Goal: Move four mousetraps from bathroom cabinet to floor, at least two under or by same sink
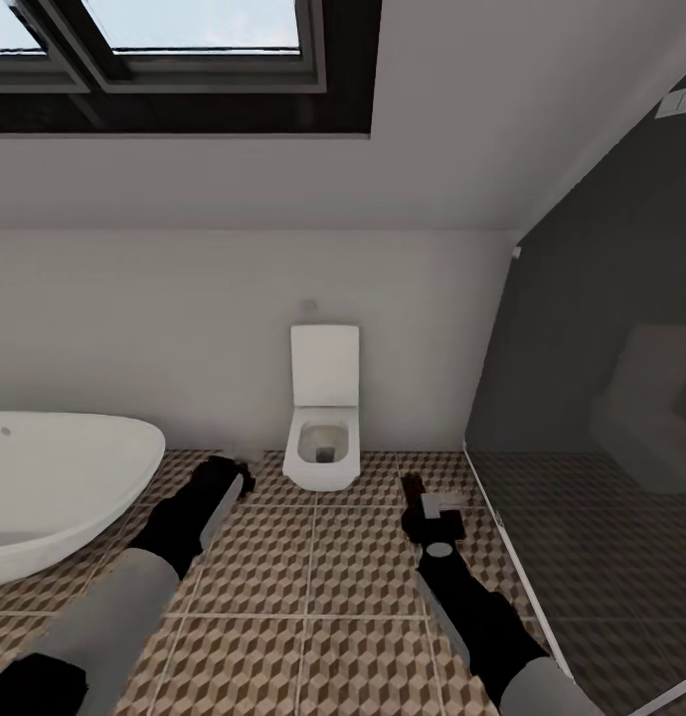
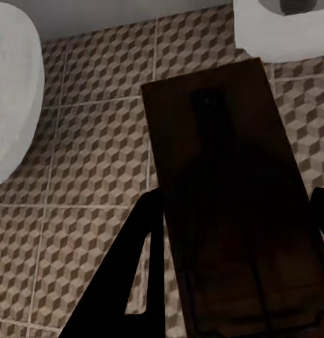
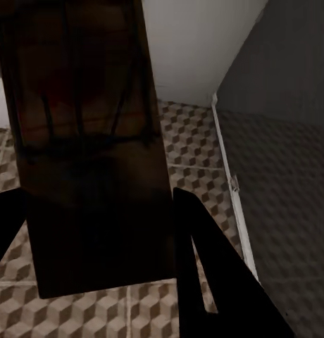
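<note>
Left fingers are clamped on a trap, the dark board running lengthwise straight out between them, its far end toward the toilet. Right fingers grip a second trap the same way, long axis out ahead. In the head view the left gripper hangs over the floor just right of the tub, and the right gripper is beside the shower glass. Both boards ride above the tiles, neither set down. No sink or cabinet ahead, so my read is that the robot need not turn before lowering either one, and neither arm is favoured.
</note>
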Controlling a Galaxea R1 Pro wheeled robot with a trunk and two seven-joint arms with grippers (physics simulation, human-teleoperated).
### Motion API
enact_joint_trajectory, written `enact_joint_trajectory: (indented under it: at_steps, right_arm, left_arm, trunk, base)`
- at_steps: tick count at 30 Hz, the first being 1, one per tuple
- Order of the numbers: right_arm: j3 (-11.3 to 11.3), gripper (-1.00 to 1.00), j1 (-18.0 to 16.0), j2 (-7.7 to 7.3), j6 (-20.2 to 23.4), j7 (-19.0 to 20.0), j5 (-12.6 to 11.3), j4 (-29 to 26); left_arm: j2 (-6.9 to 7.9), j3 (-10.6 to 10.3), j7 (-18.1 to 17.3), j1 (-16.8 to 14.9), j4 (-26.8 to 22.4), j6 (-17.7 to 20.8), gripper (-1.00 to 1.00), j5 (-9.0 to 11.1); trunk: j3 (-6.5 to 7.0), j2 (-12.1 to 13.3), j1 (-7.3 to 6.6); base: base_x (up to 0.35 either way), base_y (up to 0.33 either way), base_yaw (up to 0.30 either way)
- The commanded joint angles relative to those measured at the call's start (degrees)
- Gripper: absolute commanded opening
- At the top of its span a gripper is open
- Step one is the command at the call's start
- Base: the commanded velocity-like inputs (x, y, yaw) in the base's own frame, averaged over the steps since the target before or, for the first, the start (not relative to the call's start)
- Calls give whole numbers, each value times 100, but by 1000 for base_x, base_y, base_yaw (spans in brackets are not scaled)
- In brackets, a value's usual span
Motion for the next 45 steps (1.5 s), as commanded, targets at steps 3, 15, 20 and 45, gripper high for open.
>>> enact_joint_trajectory:
  at_steps: [3,15,20,45]
  right_arm:
    - [15,-100,-594,-7,511,8,-243,-39]
    - [5,-100,-717,-29,446,719,-499,646]
    - [5,-100,-718,-23,43,778,-507,1038]
    - [31,-100,-718,6,-25,753,-534,1067]
  left_arm:
    - [-14,21,72,-357,555,-280,-100,77]
    - [-56,-30,-783,-409,3028,-3601,-100,82]
    - [-29,-31,-1186,-410,3072,-3824,-100,103]
    - [-51,-22,-1225,-383,3223,-3873,-100,129]
  trunk:
    - [-16,-14,3]
    - [-16,-14,3]
    - [-16,-14,3]
    - [-98,-174,91]
  base:
    - [0,0,0]
    - [0,0,0]
    - [0,0,0]
    - [0,0,0]
